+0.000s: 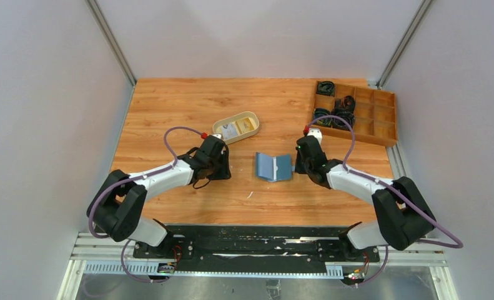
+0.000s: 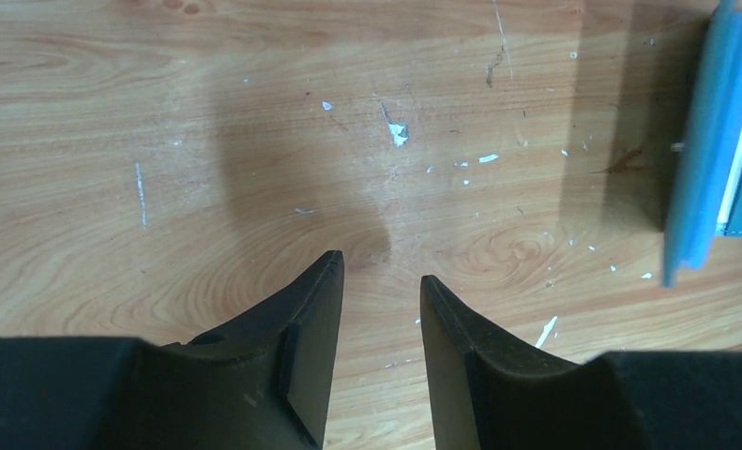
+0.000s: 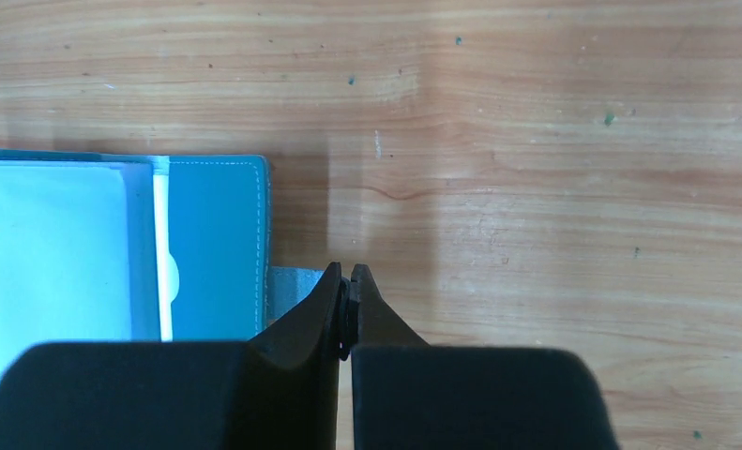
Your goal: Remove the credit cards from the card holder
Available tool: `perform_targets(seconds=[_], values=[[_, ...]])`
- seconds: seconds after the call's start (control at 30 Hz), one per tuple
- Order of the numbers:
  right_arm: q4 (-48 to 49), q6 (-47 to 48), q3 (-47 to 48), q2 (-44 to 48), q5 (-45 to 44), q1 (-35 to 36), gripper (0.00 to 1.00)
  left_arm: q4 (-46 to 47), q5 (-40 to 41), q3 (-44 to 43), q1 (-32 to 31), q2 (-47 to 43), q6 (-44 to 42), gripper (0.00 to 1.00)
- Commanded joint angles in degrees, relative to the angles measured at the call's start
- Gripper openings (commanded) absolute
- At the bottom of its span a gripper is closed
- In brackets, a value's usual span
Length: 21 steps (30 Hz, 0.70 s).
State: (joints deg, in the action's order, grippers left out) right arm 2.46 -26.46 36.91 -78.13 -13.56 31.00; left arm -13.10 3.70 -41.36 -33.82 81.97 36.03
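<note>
I see the card holder (image 1: pixel 273 167) lying open mid-worktop (image 1: pixel 169 112), between my tools. The left tool (image 2: pixel 381 267) hangs released, empty. The right tool (image 3: pixel 348 272) is clenched at the closing tab (image 3: pixel 287 278); I cannot tell if it pinches it. The credit cards (image 1: pixel 232 130) lie in the cream tray (image 1: pixel 258 125), farther left.

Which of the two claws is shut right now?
The right claw, its tips together at the closing tab of the blue card holder. The left claw stands open, with a clear gap showing.

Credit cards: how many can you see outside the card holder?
2: a whitish card and a yellow card, both in the cream oval tray. A white edge in the card holder may be another.
</note>
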Motion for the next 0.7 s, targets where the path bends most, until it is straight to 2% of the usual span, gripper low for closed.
perform_targets(seconds=[0.0,0.17,0.33,0.67], values=[[-0.9,-2.4,-0.7,-3.4,0.8,-1.6,0.0,2.7,-2.4,-1.4,0.4,2.0,0.2,0.44],[1.1,-3.9,-1.4,-7.0,4.5,-1.6,0.02,7.8,-8.0,-2.3,0.4,3.6,1.1,0.44],[1.4,-3.0,-1.2,-7.9,4.5,-1.6,0.03,14.8,-16.3,-5.3,0.3,7.1,4.2,0.44],[2.7,-2.3,-0.7,-9.8,6.6,-1.6,0.03,21.3,-22.5,-10.3,0.6,21.2,12.4,0.43]])
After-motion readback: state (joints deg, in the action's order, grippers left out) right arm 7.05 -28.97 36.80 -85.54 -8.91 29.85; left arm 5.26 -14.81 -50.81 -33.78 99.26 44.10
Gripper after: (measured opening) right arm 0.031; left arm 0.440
